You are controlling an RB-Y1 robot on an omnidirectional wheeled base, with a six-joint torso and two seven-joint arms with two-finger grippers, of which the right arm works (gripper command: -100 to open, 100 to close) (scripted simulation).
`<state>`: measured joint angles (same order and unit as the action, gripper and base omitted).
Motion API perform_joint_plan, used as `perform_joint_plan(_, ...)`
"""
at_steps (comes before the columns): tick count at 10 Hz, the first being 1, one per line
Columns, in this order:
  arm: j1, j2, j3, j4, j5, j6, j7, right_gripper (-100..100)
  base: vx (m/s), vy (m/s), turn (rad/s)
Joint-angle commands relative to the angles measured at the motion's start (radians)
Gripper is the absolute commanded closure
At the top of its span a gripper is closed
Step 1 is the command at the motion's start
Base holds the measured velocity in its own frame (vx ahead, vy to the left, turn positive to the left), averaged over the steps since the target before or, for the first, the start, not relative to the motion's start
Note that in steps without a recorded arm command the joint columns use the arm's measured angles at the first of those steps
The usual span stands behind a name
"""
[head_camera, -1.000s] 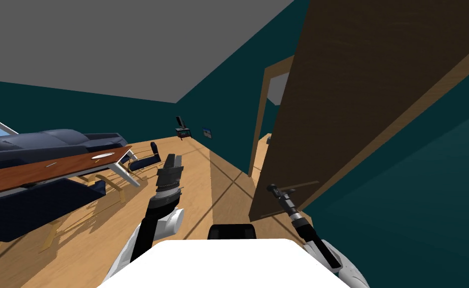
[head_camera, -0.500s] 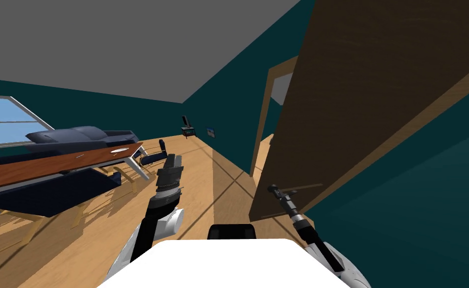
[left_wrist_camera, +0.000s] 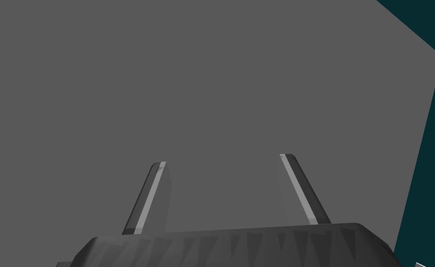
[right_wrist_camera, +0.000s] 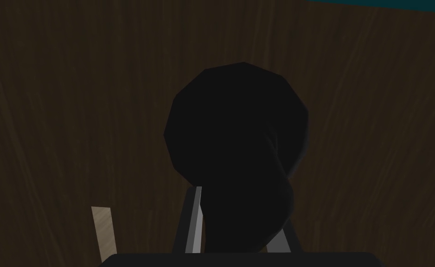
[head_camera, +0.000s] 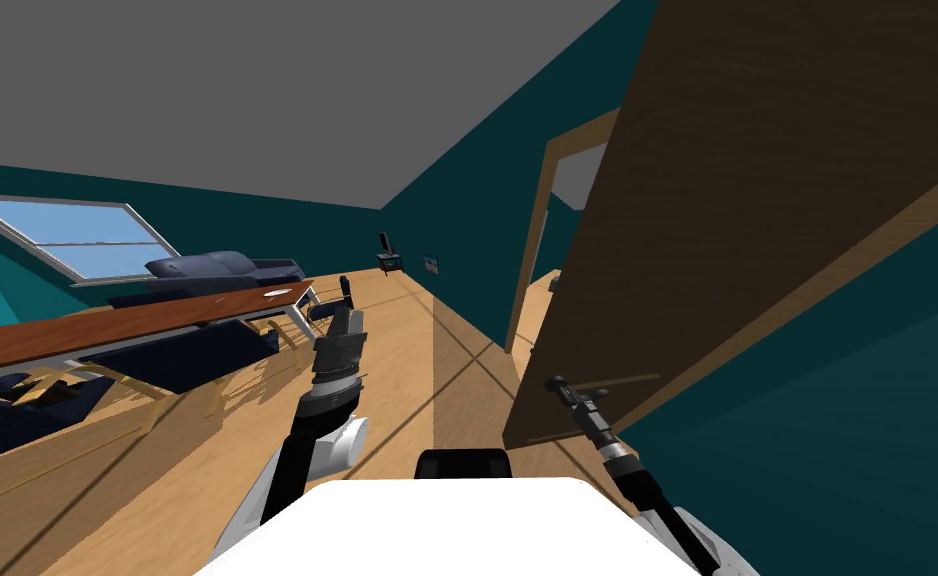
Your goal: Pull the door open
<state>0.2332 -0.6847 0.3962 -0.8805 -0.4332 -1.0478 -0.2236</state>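
Since the earlier frames my own base and head have turned: in the head view the long brown table [head_camera: 137,320] still reaches in from the picture's left edge and more of the window [head_camera: 77,235] has come into sight, while the right gripper [head_camera: 560,386] has shifted only slightly and remains at the door [head_camera: 757,200]. The door is a dark brown wood-grained leaf on my right side. Its free edge stands out from the teal wall over the wooden floor [head_camera: 397,380], so I judge it already partly open. In the right wrist view a black rounded handle [right_wrist_camera: 235,134] sits directly ahead of the right gripper. Its stem runs back along the gripper's own line, and both fingers [right_wrist_camera: 194,222] press against its sides, so the gripper is closed on the handle. The left gripper [head_camera: 349,322] is raised in front of the chest, well apart from the door, with its fingers spread and nothing between them. The right arm is therefore the nearer and is the working arm. The coming pull, in my judgement, must run back towards my chest along the door's arc. A straight tug risks the fingers slipping off the rounded handle.
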Motion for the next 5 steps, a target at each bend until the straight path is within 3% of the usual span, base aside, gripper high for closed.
perform_joint_plan(1,0.013,-0.004,0.017,0.029,0.002,-0.041,-0.019,100,-0.098,-0.017,0.148)
perform_joint_plan(5,0.027,-0.028,0.030,0.113,-0.005,-0.138,-0.063,100,-0.101,-0.032,0.152)
